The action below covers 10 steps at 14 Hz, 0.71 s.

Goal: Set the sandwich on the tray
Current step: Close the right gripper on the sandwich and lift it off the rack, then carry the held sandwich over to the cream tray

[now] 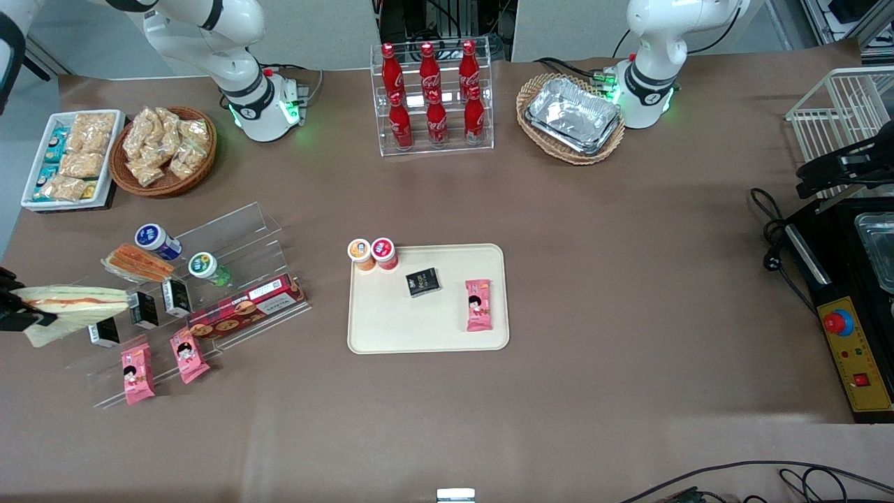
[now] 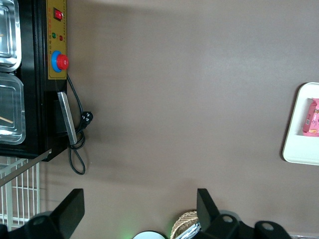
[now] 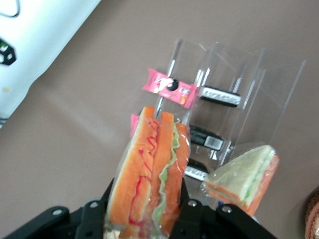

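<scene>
At the working arm's end of the surface point(image 1: 594, 230), I see my tool point(image 3: 144, 219) clamped on the sandwich point(image 3: 149, 174), well apart from the tray point(image 1: 419, 328).

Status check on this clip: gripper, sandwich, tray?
Gripper shut on sandwich, lifted at working arm's end. Tray holds cups and packets, open space remains. Nothing in the way.

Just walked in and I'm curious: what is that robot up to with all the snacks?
The working arm's hand is shut on a wrapped sandwich, held up over the clear display rack at its end of the table. The beige tray mid-table already carries two small cups, a black packet and a pink one. The sandwich isn't there yet.
</scene>
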### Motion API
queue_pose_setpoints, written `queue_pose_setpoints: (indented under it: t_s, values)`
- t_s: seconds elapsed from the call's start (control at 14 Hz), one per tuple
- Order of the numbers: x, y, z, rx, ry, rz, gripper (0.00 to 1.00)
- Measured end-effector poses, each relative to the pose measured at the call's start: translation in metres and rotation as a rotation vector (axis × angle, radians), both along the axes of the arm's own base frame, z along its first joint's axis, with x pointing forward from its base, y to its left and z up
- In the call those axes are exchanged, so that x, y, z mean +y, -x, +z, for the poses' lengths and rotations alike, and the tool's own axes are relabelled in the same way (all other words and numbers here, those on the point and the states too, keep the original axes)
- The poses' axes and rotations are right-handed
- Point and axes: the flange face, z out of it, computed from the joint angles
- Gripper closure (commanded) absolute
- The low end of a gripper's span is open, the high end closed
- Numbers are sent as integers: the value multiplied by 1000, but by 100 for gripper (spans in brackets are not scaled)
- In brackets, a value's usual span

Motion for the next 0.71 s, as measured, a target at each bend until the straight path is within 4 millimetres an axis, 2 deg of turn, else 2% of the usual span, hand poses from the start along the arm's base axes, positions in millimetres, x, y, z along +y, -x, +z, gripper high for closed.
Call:
queue_pose_setpoints:
  t_s: [0.21,0.57,0.71]
  values:
    - [44,-6,6,-11,-3,109,52]
    - [98,-14,1,-31,-51,328,53]
    - [132,-17,-3,-37,-70,441,55]
